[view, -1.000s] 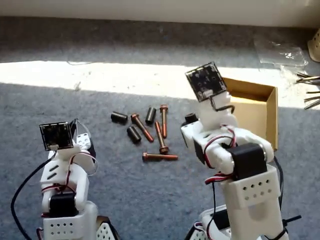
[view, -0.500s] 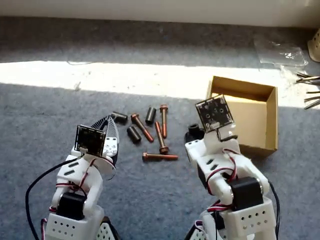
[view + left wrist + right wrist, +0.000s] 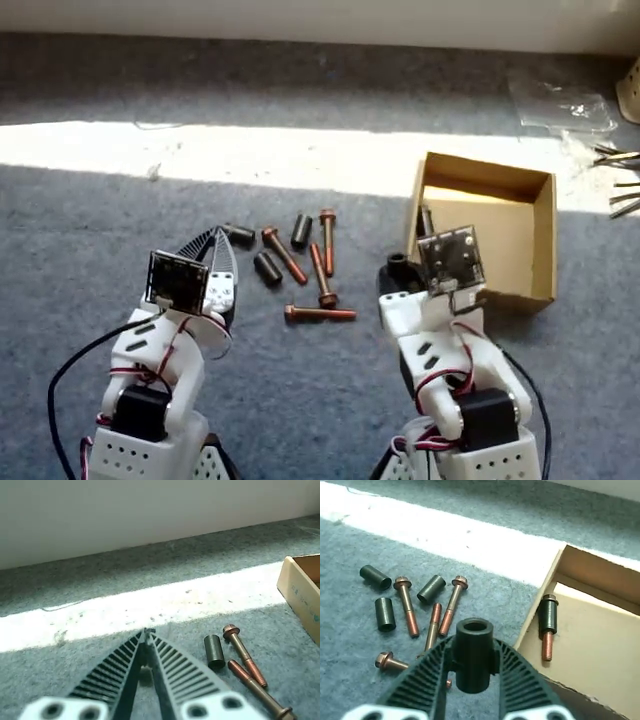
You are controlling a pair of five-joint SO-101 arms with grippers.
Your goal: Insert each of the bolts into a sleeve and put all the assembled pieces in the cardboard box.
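As the high view shows it, left gripper (image 3: 214,236): left of centre, fingers together, tips just beside the leftmost of the loose sleeves (image 3: 238,235).
High view, right gripper (image 3: 398,278): just right of centre, clamped on the held sleeve (image 3: 397,264), which stands upright near the box's left wall.
High view, cardboard box (image 3: 543,235): right of centre, open; one assembled piece (image 3: 427,219) lies against its left wall.
High view, bolts (image 3: 321,275): four at mid-frame on the carpet (image 3: 90,230), mingled with three loose sleeves.
Left wrist view, left gripper (image 3: 147,632): fingers meet at the tips with nothing between them; one of the loose sleeves (image 3: 215,651) and two bolts (image 3: 244,655) lie near, a corner of the cardboard box (image 3: 302,592) farther off.
Right wrist view, right gripper (image 3: 474,645): squeezed on the held sleeve (image 3: 474,655), bore facing the camera; beyond lie the loose sleeves (image 3: 385,614) and bolts (image 3: 406,606); the assembled piece (image 3: 549,622) rests in the cardboard box (image 3: 605,650), threaded end poking out of its sleeve.
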